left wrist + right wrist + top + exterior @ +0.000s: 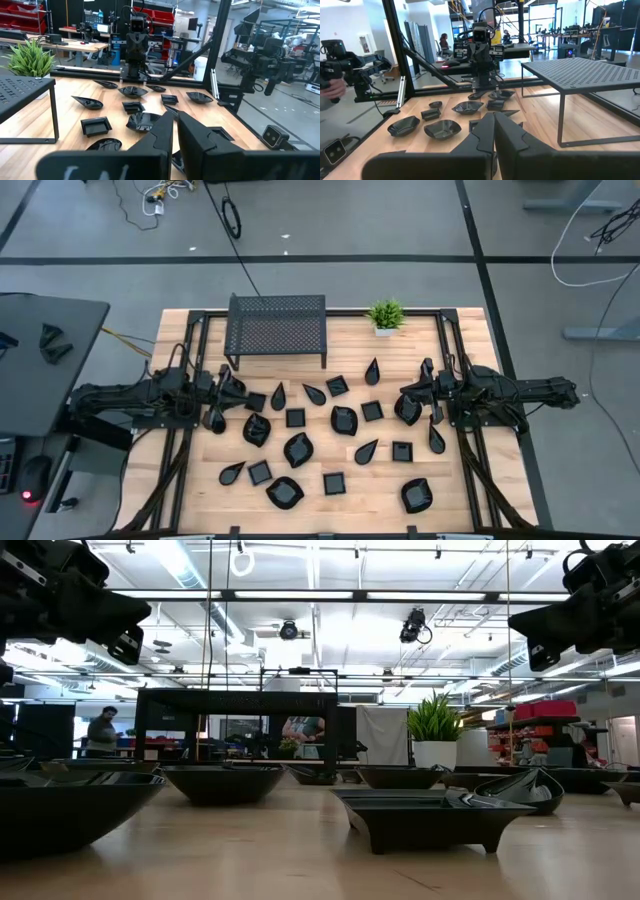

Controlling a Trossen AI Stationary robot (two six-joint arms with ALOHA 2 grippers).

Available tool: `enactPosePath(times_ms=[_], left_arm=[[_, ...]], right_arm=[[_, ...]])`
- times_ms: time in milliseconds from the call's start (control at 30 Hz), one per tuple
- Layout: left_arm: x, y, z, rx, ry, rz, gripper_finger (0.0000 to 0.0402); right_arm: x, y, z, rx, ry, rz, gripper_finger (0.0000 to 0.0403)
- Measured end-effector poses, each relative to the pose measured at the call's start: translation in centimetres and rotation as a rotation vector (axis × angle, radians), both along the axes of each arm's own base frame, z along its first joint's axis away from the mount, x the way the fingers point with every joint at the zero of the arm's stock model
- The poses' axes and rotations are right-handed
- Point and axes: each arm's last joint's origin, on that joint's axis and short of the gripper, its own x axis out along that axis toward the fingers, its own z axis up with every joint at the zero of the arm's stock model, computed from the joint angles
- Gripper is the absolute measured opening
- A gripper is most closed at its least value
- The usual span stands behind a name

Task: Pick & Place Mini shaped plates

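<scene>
Grey floor (400, 220), bright ceiling lights (300, 595).

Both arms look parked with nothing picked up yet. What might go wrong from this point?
The mini shaped plates lie crowded, so a descending hand may nudge neighbours. They are glossy and shallow, so a rim grasp may slip. Both the left hand and right hand are shut, empty, and must open first. The perforated rack and potted plant stand close by.

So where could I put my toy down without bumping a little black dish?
Bare wood lies along the table front edge, and between the rack and the potted plant. The middle is crowded with mini shaped plates, from the left gripper across to the right gripper.
</scene>
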Motion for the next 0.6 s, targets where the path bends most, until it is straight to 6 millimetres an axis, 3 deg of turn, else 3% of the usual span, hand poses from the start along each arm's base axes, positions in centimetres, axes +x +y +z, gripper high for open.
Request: enactPosePath(times_ms=[100,367,600], left_arm=[[0.0,0.1,0.2,-0.013,-0.015,0.041,0.0032],[0.0,0.4,0.5,-0.303,-0.040,0.119,0.0032],[1.3,-0.6,0.7,-0.290,-0.038,0.156,0.0005]], right_arm=[[0.0,0.0,0.0,0.000,0.000,0.000,0.0016],[0.0,0.0,0.0,0.000,0.000,0.000,0.0016],[0.0,0.0,0.0,0.000,0.001,0.000,0.0016]])
